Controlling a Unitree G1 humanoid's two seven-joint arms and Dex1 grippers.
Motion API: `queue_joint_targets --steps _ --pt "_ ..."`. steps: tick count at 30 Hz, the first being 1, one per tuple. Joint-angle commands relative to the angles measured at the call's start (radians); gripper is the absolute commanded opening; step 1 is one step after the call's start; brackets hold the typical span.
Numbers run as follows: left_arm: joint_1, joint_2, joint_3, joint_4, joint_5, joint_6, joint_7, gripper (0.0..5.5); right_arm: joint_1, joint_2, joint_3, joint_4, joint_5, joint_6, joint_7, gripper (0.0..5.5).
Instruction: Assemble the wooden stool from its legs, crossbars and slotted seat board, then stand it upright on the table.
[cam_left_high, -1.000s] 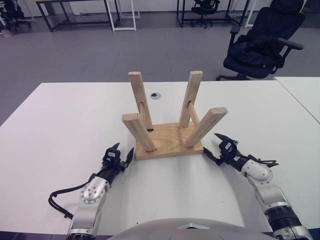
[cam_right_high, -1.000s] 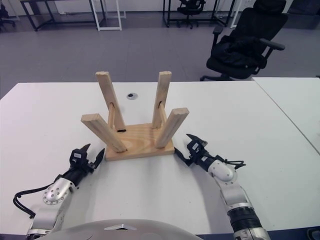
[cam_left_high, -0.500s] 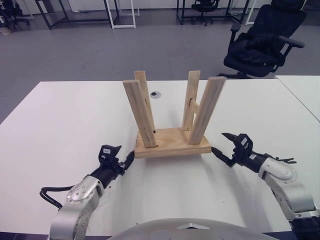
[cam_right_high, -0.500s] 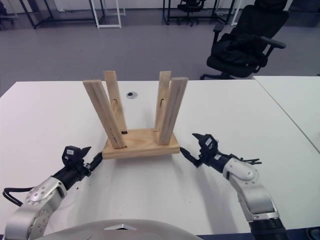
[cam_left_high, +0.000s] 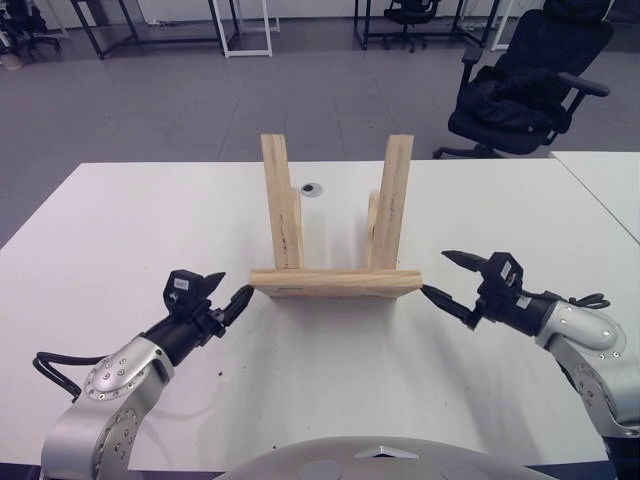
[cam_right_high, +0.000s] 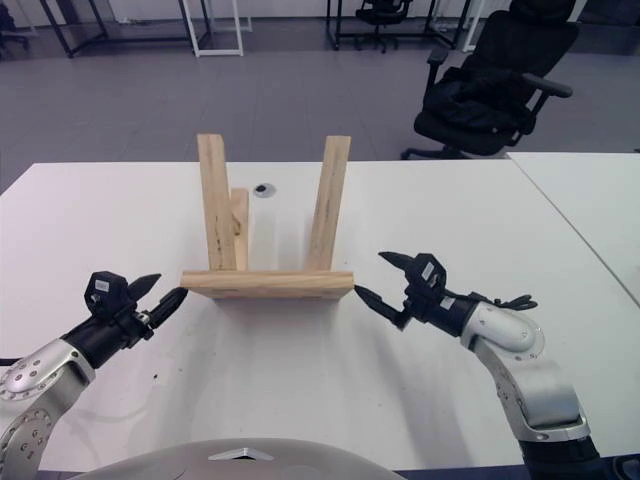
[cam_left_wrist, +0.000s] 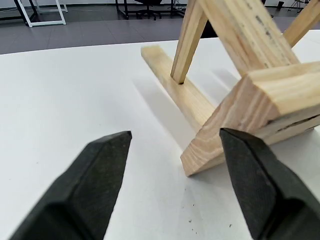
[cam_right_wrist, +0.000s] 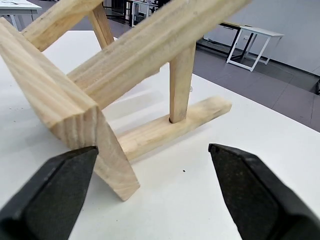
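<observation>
Left gripper (cam_left_high: 230, 286) nearest, fingers spread, grasping nothing, one tip just beside seat board (cam_left_high: 335, 283) left end. Right gripper (cam_left_high: 437, 273) likewise spread, empty, at right end. Stool (cam_left_high: 390, 215) tipped on side on table (cam_left_high: 120, 220), legs (cam_left_high: 283, 200) pointing away. Office chair (cam_left_high: 520, 80) beyond.

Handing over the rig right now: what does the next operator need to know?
Left claw: open, holding nothing, at the left end of the seat board.
Right claw: open, holding nothing, at its right end.
Stool: on its side on the table, seat board on edge, legs pointing away from the robot.
Done: tipping it onto its side.
Left: stand it upright.
</observation>
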Motion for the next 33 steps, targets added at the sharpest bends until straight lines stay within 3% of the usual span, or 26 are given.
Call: queue_joint_targets --steps 1,5,9,13,18,20,30,33 --pt "-0.004 0.019 -0.044 -0.014 -0.030 -0.014 -0.078 3.29 0.011 -0.013 0.044 -0.015 0.001 -0.010 0.062 4.14" --pt "0.001 0.070 -0.005 0.050 0.006 -0.074 -0.138 3.29 0.020 -0.055 0.039 0.043 -0.062 -0.053 0.089 4.14" --pt "0.008 0.233 -0.007 0.241 0.095 -0.192 -0.363 3.29 0.018 -0.155 0.036 0.145 -0.109 -0.102 0.213 4.14" --pt "-0.096 0.301 -0.096 0.360 0.117 -0.261 -0.553 3.29 -0.080 -0.165 0.110 0.224 -0.082 -0.119 0.362 4.14" --pt "-0.300 0.264 -0.237 0.493 0.188 -0.322 -0.621 3.29 -0.228 -0.089 0.193 0.386 -0.128 -0.177 0.402 4.14" --pt "-0.333 0.252 -0.279 0.526 0.211 -0.350 -0.642 3.34 -0.259 -0.068 0.210 0.414 -0.135 -0.195 0.408 3.83" --pt "-0.421 0.235 -0.305 0.622 0.243 -0.434 -0.692 1.75 -0.281 -0.038 0.240 0.380 -0.114 -0.190 0.459 2.04" --pt "-0.431 0.234 -0.299 0.587 0.225 -0.423 -0.700 1.71 -0.276 -0.056 0.242 0.375 -0.116 -0.188 0.481 1.57"
